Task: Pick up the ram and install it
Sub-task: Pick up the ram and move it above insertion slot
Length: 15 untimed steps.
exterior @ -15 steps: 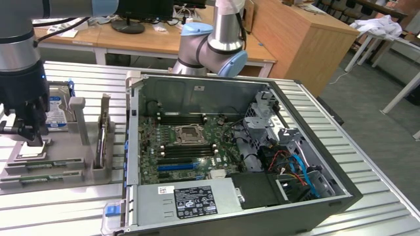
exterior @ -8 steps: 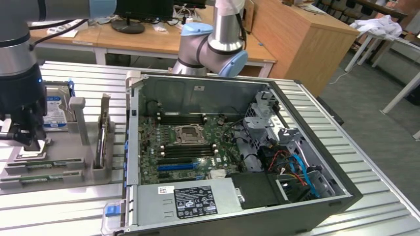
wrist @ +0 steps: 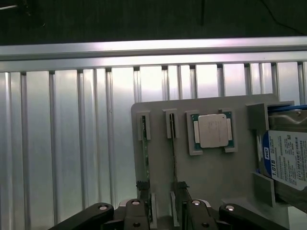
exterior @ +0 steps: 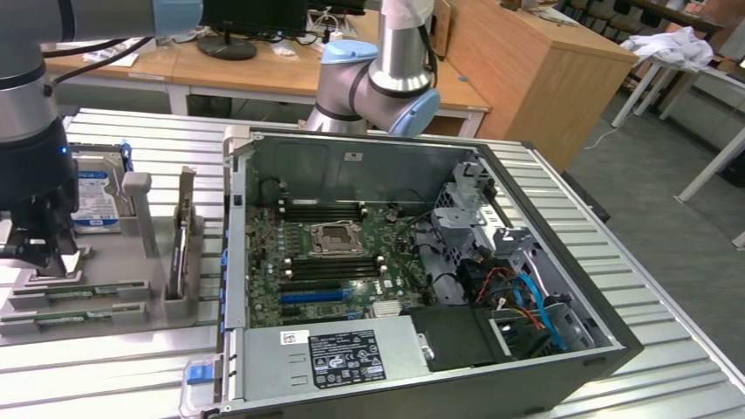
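The ram (wrist: 145, 153) is stood on its long edge in a slotted grey tray (wrist: 220, 182), so that both flat faces are left free for pinching. It is found directly beneath the gripper (wrist: 162, 212), whose jaws are spread wide with nothing held. A twin stick (wrist: 172, 153) is set close beside it; which one is straddled cannot quite be told. A long, thin green board is presented, edge-on

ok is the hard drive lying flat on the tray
No, the hard drive stands on edge between posts of the gray tray.
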Tool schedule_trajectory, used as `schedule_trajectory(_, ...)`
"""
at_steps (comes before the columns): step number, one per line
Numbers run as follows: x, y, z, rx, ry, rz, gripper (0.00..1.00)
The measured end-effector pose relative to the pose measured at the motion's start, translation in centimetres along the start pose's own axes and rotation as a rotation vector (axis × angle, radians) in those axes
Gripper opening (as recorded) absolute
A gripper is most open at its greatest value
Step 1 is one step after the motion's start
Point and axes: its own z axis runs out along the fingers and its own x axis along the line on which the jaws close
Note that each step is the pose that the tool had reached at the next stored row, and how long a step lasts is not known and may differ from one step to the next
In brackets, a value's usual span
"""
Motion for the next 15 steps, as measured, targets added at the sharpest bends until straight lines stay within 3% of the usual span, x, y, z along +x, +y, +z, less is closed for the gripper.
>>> schedule_trajectory(8,0.1,0.01,0.07,0.0001,-0.0002,0.000,0.36)
schedule_trajectory(15,0.1,-0.04,1.09,0.0001,-0.0001,0.000,0.36)
